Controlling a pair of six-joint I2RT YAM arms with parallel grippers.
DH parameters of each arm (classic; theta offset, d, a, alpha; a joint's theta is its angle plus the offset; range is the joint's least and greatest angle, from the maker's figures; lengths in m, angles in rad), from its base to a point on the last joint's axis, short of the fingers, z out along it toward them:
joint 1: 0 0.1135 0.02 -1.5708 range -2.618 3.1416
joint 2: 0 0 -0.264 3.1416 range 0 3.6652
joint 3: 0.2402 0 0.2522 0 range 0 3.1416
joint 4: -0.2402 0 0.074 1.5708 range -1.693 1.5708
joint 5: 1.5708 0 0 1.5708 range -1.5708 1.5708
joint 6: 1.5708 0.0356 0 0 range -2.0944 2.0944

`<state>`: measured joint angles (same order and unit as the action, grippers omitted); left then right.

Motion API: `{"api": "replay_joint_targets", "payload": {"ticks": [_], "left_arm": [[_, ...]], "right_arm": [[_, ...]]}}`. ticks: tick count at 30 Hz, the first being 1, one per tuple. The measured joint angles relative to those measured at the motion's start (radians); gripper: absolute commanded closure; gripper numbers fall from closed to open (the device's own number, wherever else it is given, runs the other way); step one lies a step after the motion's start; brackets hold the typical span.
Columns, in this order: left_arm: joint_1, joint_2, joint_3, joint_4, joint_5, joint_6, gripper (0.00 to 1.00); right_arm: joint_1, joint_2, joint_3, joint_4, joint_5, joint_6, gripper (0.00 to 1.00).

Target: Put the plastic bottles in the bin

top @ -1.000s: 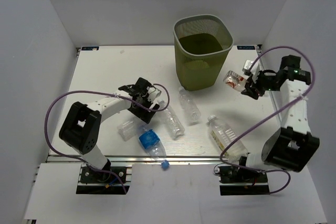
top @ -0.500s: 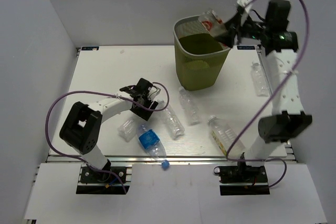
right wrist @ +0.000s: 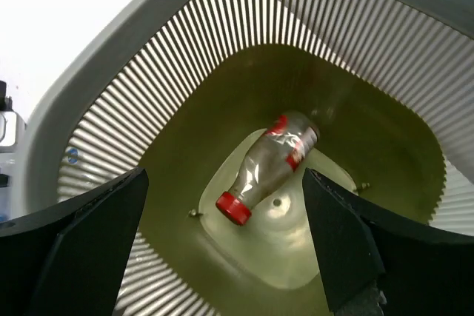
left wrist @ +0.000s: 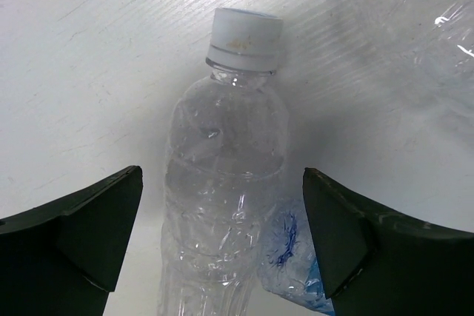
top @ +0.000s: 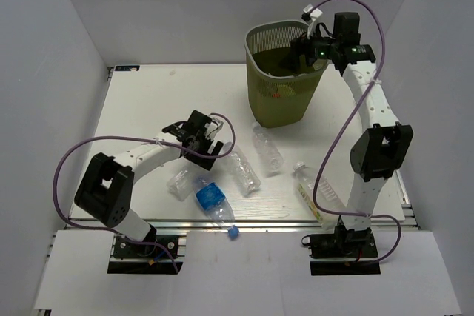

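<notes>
Since half a second ago the red-capped bottle [right wrist: 270, 164] has left the right gripper [top: 305, 46] and now lies on its side on the floor of the green mesh bin [top: 285, 101], which stands at the far side of the table [top: 148, 101]. That gripper hangs over the bin's mouth with its fingers spread apart and nothing between them, so this drop looks finished. The step in hand seems to be the next pick. On the left, the left gripper [top: 207, 142] is low over the table with its fingers wide apart on either side of a clear bottle with a white cap [left wrist: 226, 183], which lies flat and is not yet gripped. The next move likely calls for closing on that thin, crushable body and lifting it high enough to pass over the tall rim. Other bottles lie close around it: a blue-labelled one [top: 211, 197] just near of it and two clear ones [top: 242, 172] [top: 266, 147] to the right. A larger pale-labelled bottle [top: 312, 192] lies near the right arm's base. The crowding could catch a closing finger.
</notes>
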<state>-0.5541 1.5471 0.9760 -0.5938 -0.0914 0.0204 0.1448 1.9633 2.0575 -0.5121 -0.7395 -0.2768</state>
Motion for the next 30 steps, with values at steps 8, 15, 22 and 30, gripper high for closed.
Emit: {"api": "replay_joint_targets", "payload": {"ticks": [8,15,22,30], "left_arm": [[0.000,-0.008,-0.007,0.032,0.004,-0.009,0.01],[0.000,0.082,-0.021,0.056,0.034,-0.003,0.46],[0.000,0.080,0.126,-0.032,-0.001,0.010,0.78],[0.000,0.031,0.661,0.044,0.049,0.019,0.76]], "right_arm": [[-0.048,-0.249,-0.028,0.048,0.043,0.057,0.10],[-0.113,-0.541,-0.080,-0.197,-0.010,-0.176,0.94],[-0.112,-0.691,-0.470,-0.574,0.003,-0.461,0.26],[-0.048,-0.758,-0.870,-0.773,0.124,-0.583,0.10]]}}
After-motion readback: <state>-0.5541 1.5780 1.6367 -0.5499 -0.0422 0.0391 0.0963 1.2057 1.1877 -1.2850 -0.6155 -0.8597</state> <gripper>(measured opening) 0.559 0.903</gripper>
